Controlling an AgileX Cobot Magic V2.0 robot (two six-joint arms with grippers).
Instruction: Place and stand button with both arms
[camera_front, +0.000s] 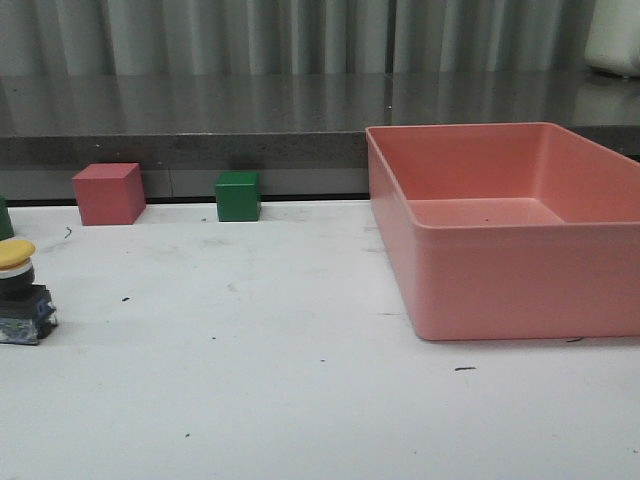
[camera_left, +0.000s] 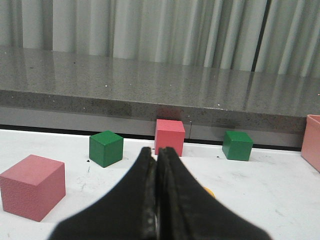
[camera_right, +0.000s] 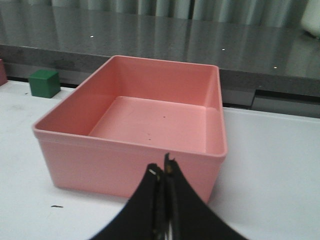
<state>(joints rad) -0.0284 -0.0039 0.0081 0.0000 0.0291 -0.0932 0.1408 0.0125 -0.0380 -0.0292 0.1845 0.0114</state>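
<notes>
The button (camera_front: 20, 292) stands upright on the white table at the far left of the front view, yellow cap on top, black collar and blocky black base with blue bits below. In the left wrist view only a sliver of its yellow cap (camera_left: 209, 191) shows beside my left gripper (camera_left: 156, 152), which is shut and empty with the button behind its fingers. My right gripper (camera_right: 162, 167) is shut and empty, in front of the near wall of the pink bin (camera_right: 100, 165). Neither arm shows in the front view.
The big pink bin (camera_front: 500, 290) stands on the right. A pink cube (camera_front: 108, 193) and a green cube (camera_front: 238, 196) sit at the table's back edge under a grey ledge. In the left wrist view there are two green cubes (camera_left: 105, 148) (camera_left: 237, 145) and two pink cubes (camera_left: 33, 186) (camera_left: 169, 136).
</notes>
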